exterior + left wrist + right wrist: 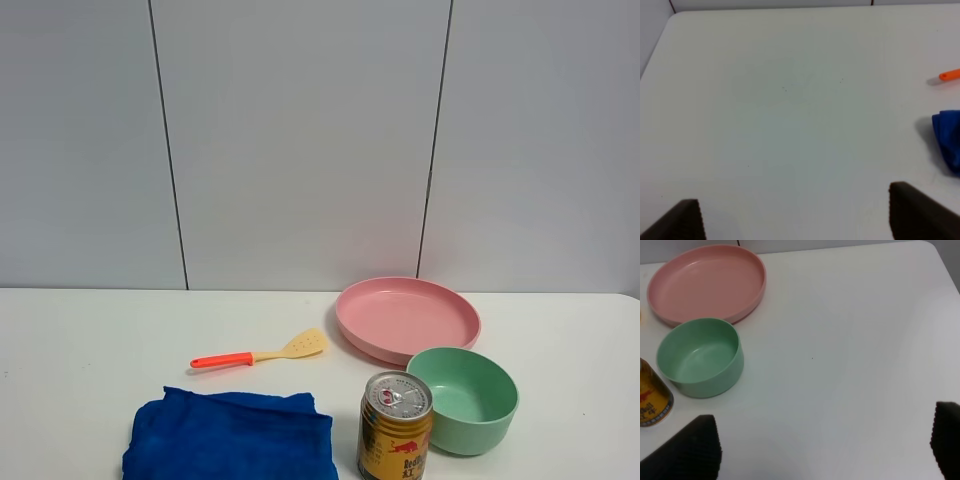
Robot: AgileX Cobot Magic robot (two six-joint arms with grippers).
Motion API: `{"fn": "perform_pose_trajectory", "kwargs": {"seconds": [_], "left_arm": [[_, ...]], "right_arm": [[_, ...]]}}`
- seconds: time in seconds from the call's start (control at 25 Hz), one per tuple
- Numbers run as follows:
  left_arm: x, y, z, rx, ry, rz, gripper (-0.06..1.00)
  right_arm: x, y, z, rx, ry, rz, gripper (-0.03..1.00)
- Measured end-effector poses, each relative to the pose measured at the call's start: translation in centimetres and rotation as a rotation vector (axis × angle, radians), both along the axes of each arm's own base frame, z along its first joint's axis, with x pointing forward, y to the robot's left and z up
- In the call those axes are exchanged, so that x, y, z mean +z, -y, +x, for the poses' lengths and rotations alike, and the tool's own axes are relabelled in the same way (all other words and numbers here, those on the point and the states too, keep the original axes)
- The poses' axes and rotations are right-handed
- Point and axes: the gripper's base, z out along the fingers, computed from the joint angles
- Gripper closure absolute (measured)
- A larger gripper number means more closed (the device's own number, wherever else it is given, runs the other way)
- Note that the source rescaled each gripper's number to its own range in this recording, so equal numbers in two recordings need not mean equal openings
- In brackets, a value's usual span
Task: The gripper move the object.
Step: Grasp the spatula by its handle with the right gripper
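On the desk (80, 340), the spatula (262, 353) lies untouched just beside the pink plate (407, 318). The left end effector (800, 215) and the right end effector (817, 440) both gape wide, empty. The move looks unstarted.

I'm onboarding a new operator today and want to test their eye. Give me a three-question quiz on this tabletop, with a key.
1. True or false: the spatula lies on the table, off the pink plate.
2. What stands right beside the green bowl? A) gold can B) blue cloth C) spatula
3. Fill in: the left claw and right claw are both ___.
Key: 1 true; 2 A; 3 open.
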Motion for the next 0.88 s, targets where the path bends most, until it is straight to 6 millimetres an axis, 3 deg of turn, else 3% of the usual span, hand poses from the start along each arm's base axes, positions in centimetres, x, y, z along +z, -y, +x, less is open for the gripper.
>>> {"fn": "perform_pose_trajectory", "kwargs": {"seconds": [0.72,0.8,0.88], "left_arm": [[0.0,0.0,0.0,0.0,0.0,0.001,-0.06],[0.0,0.0,0.0,0.0,0.0,0.001,-0.06],[0.0,0.0,0.0,0.0,0.0,0.001,-0.06]], "right_arm": [[0.0,-0.1,0.0,0.035,0.003,-0.001,-0.03],[0.6,-0.5,0.0,0.078,0.028,0.004,-0.03],[2.8,-1.1,0.0,0.144,0.099,0.024,-0.03]]}}
